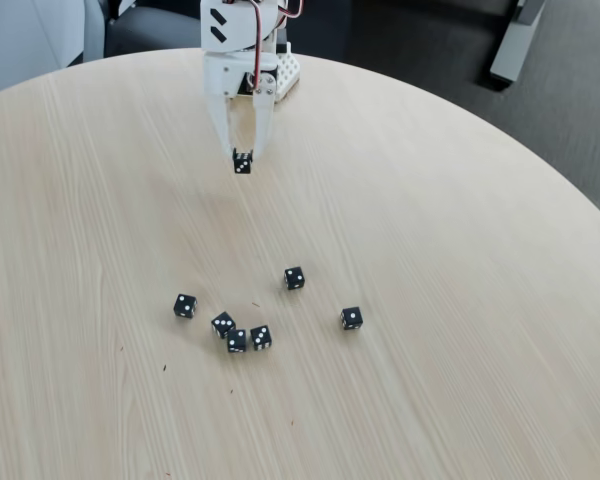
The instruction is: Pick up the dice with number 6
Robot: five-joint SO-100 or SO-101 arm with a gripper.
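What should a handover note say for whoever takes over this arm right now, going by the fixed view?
Gripper: shut on a black die, held at the fingertips and apparently lifted off the table, near the arm's base.
Its facing side shows about three pips; a six face cannot be confirmed from this view.
Other dice: six lie loose nearer the camera: one at left, a cluster of three, one above them, one at right.
Done: grasp and apparently the lift.
Left: confirm it is the six die and keep it held.
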